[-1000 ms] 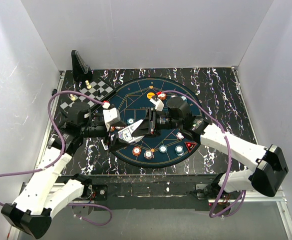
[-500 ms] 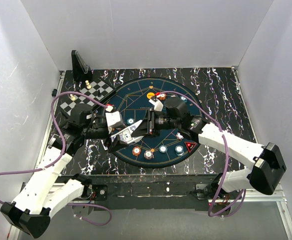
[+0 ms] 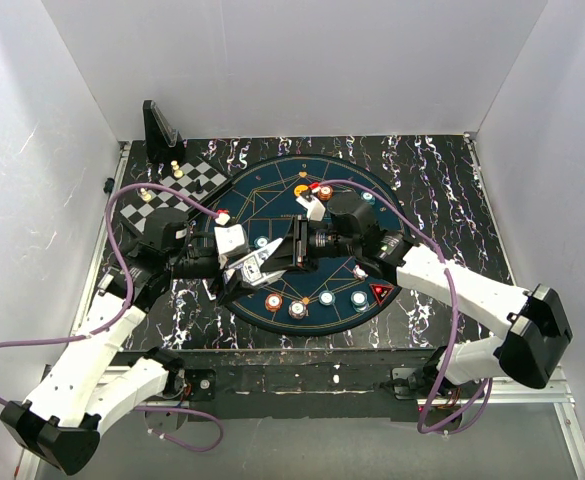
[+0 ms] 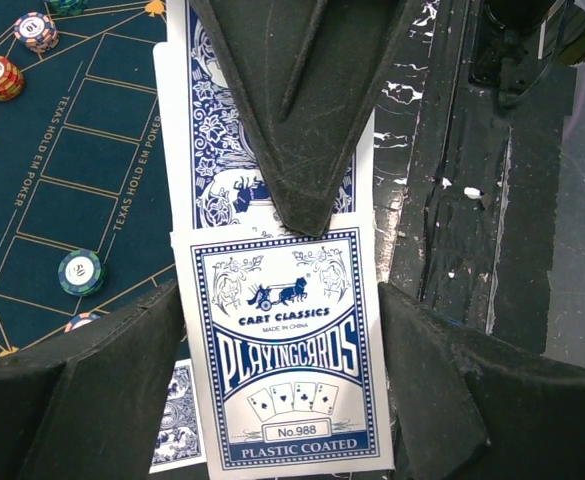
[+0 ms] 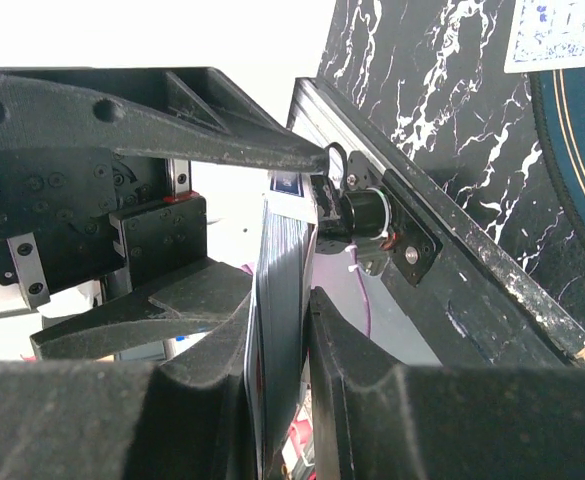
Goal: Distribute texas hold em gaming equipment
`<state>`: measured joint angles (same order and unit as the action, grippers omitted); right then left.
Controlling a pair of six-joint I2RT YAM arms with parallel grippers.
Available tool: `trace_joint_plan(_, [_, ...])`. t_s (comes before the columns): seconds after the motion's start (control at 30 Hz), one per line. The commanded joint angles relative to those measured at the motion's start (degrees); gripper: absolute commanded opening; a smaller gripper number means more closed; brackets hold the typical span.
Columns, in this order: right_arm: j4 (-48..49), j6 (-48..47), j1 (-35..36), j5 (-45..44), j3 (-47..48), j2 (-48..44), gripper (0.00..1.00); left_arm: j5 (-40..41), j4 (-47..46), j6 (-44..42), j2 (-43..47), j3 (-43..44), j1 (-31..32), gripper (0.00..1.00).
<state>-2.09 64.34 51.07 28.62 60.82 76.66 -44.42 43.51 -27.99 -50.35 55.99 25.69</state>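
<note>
Card deck [image 5: 280, 250]: stands on edge, clamped between the closed fingers of the right end effector [image 3: 294, 247], held above the round blue mat [image 3: 262, 200].
Front card [image 4: 282, 350], printed "Playing Cards": flanked at both side edges by the left end effector [image 4: 280, 300]; whether it presses the card cannot be told.
Poker chips [image 3: 298, 308]: loose along the mat's near rim.
Desk [image 3: 442, 200]: marbled surface shows between the mat and the right edge.

Left pincer fingers [image 4: 92, 400]: matt black plastic, grainy, finely scratched. Right pincer finger [image 4: 292, 100], top centre: same plastic, scuffed. Deck [image 5: 282, 300]: thin layered card edges, smooth. Its top card [image 4: 287, 350]: white stock, blue print, slight sheen, marked "plastic coated". Mat [image 4: 72, 150]: dark blue, matt, cloth-like, gold printed lines. Poker chip [image 4: 80, 271]: glossy. Bench [image 5: 422, 60]: black marbled sheet, smooth.
</note>
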Motion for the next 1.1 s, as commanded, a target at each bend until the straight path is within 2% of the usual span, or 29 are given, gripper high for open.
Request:
trace_joint_plan(0.0, [2.35,0.09,0.61,0.03,3.78,0.59,0.01,2.67,0.61,-0.84,-0.63,0.35,0.59,0.69])
trace_joint_plan(0.17, [2.61,0.18,1.14,-0.58,4.31,1.03,0.01,2.32,0.62,-0.84,-1.16,0.79,0.85,0.52])
trace_joint_plan(0.3, [2.44,0.0,1.23,-0.5,3.79,0.68,0.02,2.24,0.61,-0.75,-0.63,0.79,0.85,0.33])
trace_joint_plan(0.33, [2.18,-0.17,1.23,-0.5,3.52,0.42,0.07,2.32,0.61,-0.67,-0.46,0.62,0.85,0.27])
trace_joint_plan(0.43, [0.26,-1.23,1.23,-1.2,2.99,-0.63,0.32,1.62,0.61,-0.05,-0.02,0.26,0.94,0.15])
trace_joint_plan(0.5, [-1.16,-2.19,1.14,-1.9,2.82,-1.25,0.43,1.36,0.61,0.21,0.25,0.09,0.85,0.13])
trace_joint_plan(0.67, [-4.59,-4.57,0.52,-2.87,2.38,-2.39,0.56,0.92,1.05,0.3,0.51,0.18,0.85,0.07])
trace_joint_plan(0.83, [-4.5,-4.57,0.17,-2.52,2.99,-1.96,0.57,0.39,1.4,0.3,0.43,0.26,0.85,0.04])
trace_joint_plan(1.07, [-6.17,-5.27,-1.41,-4.45,1.94,-2.75,0.54,-0.49,2.28,0.04,0.25,0.97,0.85,0.0])
